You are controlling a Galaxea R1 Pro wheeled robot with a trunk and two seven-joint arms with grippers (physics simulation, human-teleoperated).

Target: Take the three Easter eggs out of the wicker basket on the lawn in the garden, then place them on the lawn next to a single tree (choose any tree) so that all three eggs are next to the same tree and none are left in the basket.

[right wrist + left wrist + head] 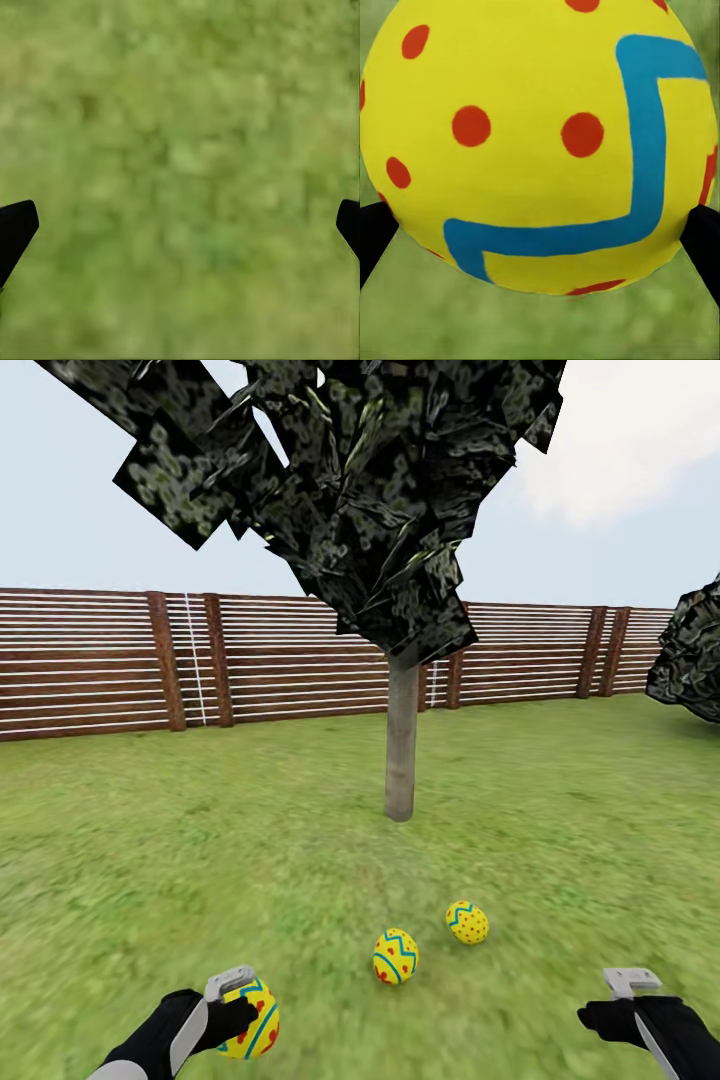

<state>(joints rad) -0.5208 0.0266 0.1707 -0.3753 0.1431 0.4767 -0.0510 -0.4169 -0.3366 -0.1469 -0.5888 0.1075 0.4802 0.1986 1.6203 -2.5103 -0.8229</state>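
Two Easter eggs lie on the lawn (560, 800) in front of the tree (401, 745): one yellow egg (396, 956) with a blue zigzag, and another (467, 922) a little to its right and closer to the trunk. My left gripper (240, 1022) at the lower left is shut on a third Easter egg (252, 1022), which looms large between the black fingers (375, 236) in the left wrist view (540, 142). My right gripper (612, 1010) at the lower right is open over bare grass (180, 180), its fingertips (15, 225) wide apart. The wicker basket is out of view.
A brown slatted fence (200, 660) runs across the back of the garden. A dark bush (692, 655) stands at the right edge. Open grass lies all around the trunk.
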